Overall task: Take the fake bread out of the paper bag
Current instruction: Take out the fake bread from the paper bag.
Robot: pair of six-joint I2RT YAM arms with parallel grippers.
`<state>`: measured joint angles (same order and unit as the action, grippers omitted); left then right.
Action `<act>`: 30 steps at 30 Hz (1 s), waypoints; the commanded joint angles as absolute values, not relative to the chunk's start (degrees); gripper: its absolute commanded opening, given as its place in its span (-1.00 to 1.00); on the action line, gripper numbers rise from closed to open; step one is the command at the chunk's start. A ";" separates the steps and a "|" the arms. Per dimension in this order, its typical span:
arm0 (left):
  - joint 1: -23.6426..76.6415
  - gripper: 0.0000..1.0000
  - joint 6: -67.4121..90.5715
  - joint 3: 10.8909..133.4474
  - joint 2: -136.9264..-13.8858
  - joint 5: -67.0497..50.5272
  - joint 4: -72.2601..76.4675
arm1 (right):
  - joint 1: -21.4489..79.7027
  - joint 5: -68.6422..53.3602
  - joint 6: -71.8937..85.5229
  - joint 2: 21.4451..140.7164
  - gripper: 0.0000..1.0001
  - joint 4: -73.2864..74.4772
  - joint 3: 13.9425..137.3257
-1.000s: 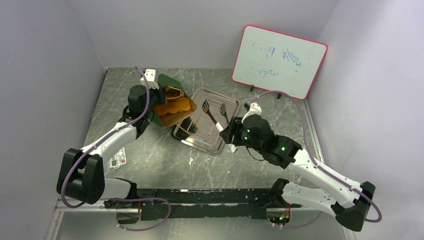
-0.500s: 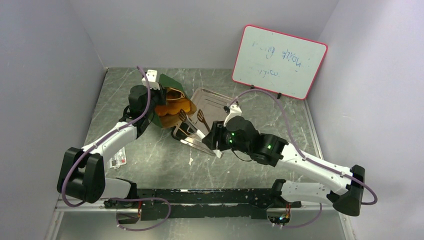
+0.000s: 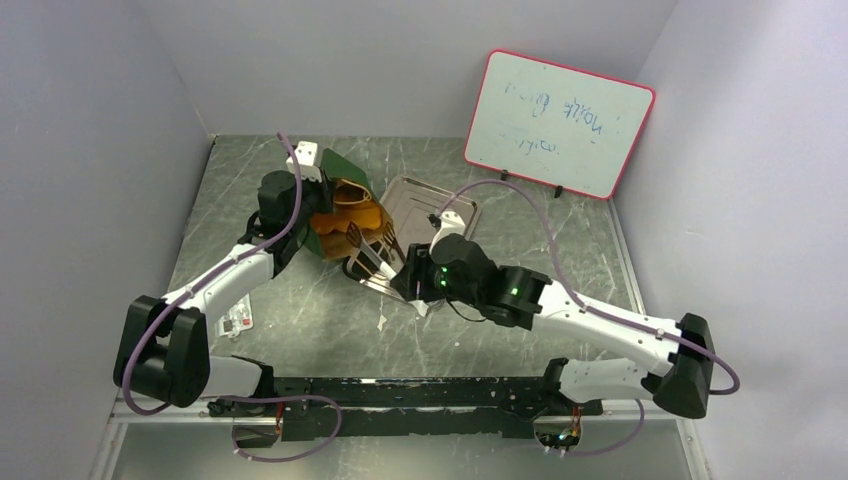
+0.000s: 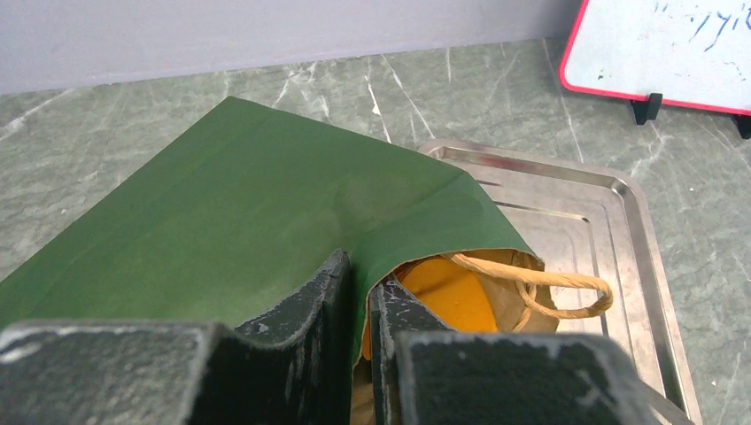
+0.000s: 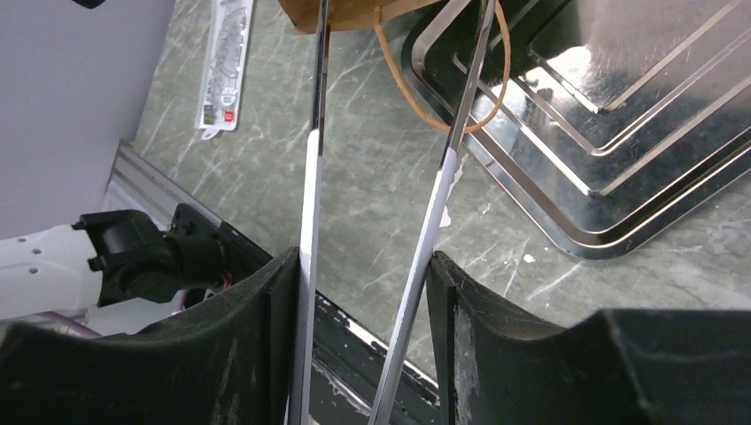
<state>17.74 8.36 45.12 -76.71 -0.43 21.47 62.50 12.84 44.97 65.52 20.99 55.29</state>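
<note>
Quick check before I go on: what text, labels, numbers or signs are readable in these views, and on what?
Whiteboard: several lines of blue handwriting, too faint and scrawled to read.
White packet: tiny black print and a red mark, too small to read.
Paper bag, tray, tongs: no lettering visible.

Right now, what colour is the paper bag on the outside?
The paper bag is dark green outside and brown inside; the left wrist view shows it best.
</note>
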 commanded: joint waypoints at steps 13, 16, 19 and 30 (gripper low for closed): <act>18.70 -0.86 7.92 43.51 -71.46 -2.55 20.47 | 62.17 14.91 43.33 71.26 -0.40 13.33 57.93; 18.87 -0.86 7.92 43.31 -70.90 -2.23 20.47 | 61.60 14.73 43.78 71.92 -0.39 13.32 57.84; 18.97 -0.86 7.67 43.25 -70.54 -2.02 20.46 | 61.40 14.85 43.95 72.48 -0.37 13.82 58.09; 19.33 -0.86 7.74 43.36 -70.22 -2.70 20.74 | 58.56 11.82 46.39 73.87 -0.21 11.89 55.48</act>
<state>18.52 7.49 43.31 -72.10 -1.04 18.52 60.12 13.43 45.04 73.43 15.84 56.31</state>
